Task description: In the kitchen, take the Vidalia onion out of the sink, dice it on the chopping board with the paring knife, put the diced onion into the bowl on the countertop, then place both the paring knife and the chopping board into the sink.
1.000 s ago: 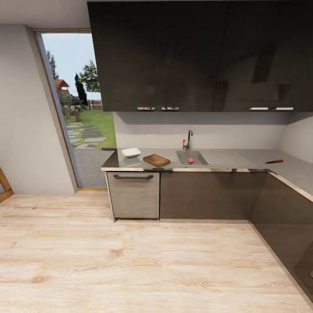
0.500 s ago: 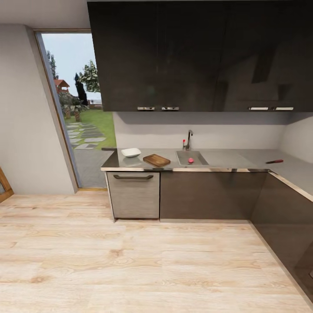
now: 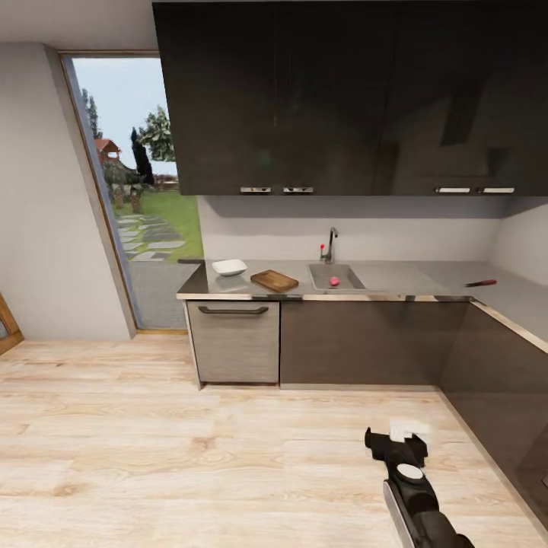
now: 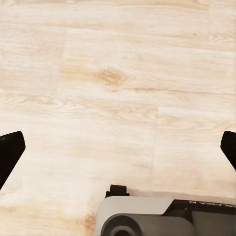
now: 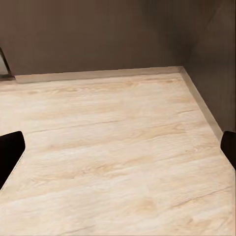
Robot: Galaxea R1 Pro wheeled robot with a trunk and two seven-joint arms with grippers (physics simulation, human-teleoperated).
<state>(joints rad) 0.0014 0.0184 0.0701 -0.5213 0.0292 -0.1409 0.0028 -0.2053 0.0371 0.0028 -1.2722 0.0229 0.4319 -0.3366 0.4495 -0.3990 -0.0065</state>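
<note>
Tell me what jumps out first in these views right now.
The dark cabinet run above the countertop dominates, with the chopping board and white bowl left of the sink. A small red-pink onion sits in the basin. The right hand hangs open over the wood floor.

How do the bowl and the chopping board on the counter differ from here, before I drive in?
The bowl is white, squarish and raised; the chopping board is brown, wood-grained, flat and rectangular. The bowl looks somewhat smaller than the chopping board. The bowl sits nearer the counter's doorway end, the chopping board right beside the sink. Both rest on the countertop, apart, each with nothing on it.
</note>
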